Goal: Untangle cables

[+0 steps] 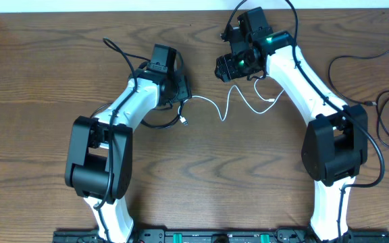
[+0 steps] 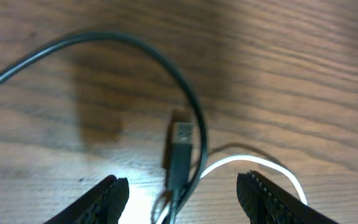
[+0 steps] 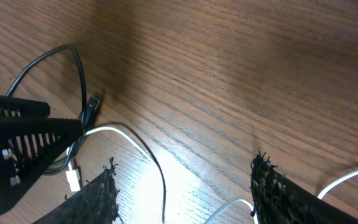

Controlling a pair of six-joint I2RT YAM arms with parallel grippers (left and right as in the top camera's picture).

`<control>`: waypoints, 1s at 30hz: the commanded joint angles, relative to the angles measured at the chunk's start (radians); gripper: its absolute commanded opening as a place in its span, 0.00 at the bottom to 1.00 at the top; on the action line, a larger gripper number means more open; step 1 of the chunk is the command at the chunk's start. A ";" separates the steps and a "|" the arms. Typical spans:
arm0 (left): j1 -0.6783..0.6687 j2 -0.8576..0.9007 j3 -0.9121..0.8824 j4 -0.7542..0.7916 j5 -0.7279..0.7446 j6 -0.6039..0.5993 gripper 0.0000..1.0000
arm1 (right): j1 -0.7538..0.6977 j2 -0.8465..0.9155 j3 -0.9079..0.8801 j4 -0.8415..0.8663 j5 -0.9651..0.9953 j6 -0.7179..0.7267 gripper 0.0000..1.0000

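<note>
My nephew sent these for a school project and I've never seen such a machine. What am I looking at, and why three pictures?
You see two white robot arms at a wooden table, each ending in a two-finger gripper. The wide picture comes from a camera above. The other two come from cameras on the wrists, looking past each arm's dark fingers. On the table lie thin cords: a white cable, a black cable ending in a plug, and a second black cable far right. Both grippers stand open and hold nothing: the left gripper shows the plug and white cable between its fingers, the right gripper the white cable.
</note>
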 commanded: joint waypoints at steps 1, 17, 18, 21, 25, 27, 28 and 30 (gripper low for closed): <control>-0.012 0.015 0.000 0.028 -0.006 0.027 0.64 | 0.002 0.005 -0.008 0.000 0.011 0.006 0.67; -0.013 0.040 0.002 0.168 -0.009 0.024 0.08 | -0.026 -0.011 -0.004 0.010 -0.150 0.005 0.51; -0.010 0.014 0.002 0.167 -0.009 0.024 0.08 | -0.036 -0.019 -0.004 0.014 -0.191 0.005 0.49; -0.002 -0.084 0.002 0.159 -0.008 0.014 0.07 | -0.075 -0.046 -0.004 0.018 -0.247 0.006 0.35; 0.001 -0.200 0.002 0.136 -0.009 -0.003 0.07 | -0.117 -0.071 -0.004 0.018 -0.330 0.005 0.13; 0.003 -0.241 0.002 0.130 -0.010 -0.011 0.07 | -0.133 -0.073 -0.004 0.024 -0.406 0.006 0.08; 0.007 -0.262 0.002 0.130 -0.009 -0.024 0.08 | -0.140 -0.073 -0.004 0.027 -0.462 0.006 0.10; 0.018 -0.294 0.002 0.129 -0.008 -0.068 0.08 | -0.150 -0.073 -0.004 0.034 -0.552 0.006 0.22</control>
